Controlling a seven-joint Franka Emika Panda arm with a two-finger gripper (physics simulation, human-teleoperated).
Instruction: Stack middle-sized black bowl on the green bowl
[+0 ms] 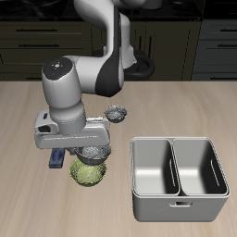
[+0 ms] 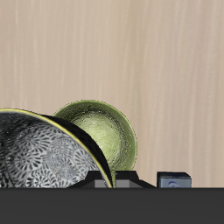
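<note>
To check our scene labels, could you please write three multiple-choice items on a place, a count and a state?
1. Where is the round yellow-green leafy bowl? A in the bin; B on the table under the gripper; C beside the cabinets.
2. How many compartments has the grey metal bin? A two; B three; C four.
3. The middle-sized glossy black bowl is: A upturned; B in the bin; C held raised.
Answers: B, it shows just beneath the gripper; A, one divider splits it; C, it hangs above the leafy bowl, not yet in it.
</note>
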